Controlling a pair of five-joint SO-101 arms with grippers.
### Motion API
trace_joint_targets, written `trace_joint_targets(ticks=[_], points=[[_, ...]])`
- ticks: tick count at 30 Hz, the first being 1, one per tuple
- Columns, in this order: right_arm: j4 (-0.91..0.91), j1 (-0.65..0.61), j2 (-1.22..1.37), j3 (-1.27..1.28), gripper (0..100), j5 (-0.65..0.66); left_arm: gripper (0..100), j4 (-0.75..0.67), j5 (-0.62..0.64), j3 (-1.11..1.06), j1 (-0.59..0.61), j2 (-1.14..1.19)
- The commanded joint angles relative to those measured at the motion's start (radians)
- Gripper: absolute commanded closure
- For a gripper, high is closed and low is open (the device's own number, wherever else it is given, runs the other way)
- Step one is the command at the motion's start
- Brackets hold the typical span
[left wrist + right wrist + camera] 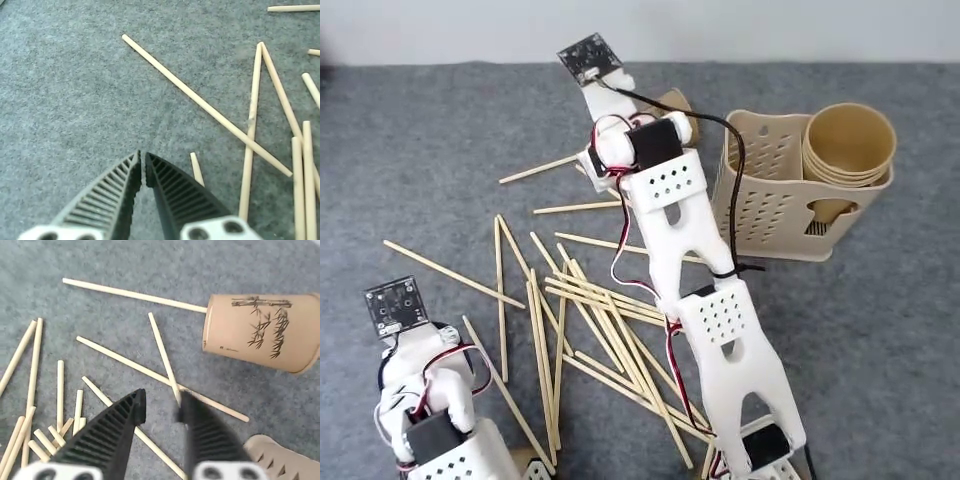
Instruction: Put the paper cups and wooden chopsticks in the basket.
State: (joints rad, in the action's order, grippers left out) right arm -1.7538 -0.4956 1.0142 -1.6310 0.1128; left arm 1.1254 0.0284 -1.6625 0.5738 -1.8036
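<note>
The left gripper [143, 169] hangs over the bare grey worktop [410, 150], its fingers all but touching and empty. Scattered wooden chopsticks [605, 300] lie mid-worktop. The right gripper [161, 407] hovers above one chopstick [164, 355], fingers narrowly apart, near a toppled paper cup [260, 332]. Rightmost, the basket [765, 205] holds stacked paper cups [848, 140].

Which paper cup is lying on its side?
The tan paper cup with the bamboo drawing, lying on the grey carpet. The other tan cups stand stacked upright in the beige plastic basket.
</note>
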Motion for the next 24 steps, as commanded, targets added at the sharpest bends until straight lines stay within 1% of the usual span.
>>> trace_joint_targets(ticks=[1, 4, 14, 17, 24], points=[[-0.048, 0.044, -0.082, -0.049, 95.2, 0.005, 98, -0.025, -0.008, 0.007, 0.000, -0.015], [-0.048, 0.067, -0.084, -0.049, 99.5, 0.005, 98, -0.025, -0.008, 0.007, 0.003, -0.015], [-0.050, 0.091, -0.108, -0.032, 99.1, 0.009, 98, -0.021, -0.008, 0.007, 0.002, -0.015], [-0.050, 0.093, -0.177, 0.091, 99.1, 0.009, 98, -0.020, -0.008, 0.007, 0.002, -0.015], [-0.044, 0.093, -0.490, 0.594, 99.1, 0.009, 98, -0.026, -0.008, -0.007, 0.000, -0.015]])
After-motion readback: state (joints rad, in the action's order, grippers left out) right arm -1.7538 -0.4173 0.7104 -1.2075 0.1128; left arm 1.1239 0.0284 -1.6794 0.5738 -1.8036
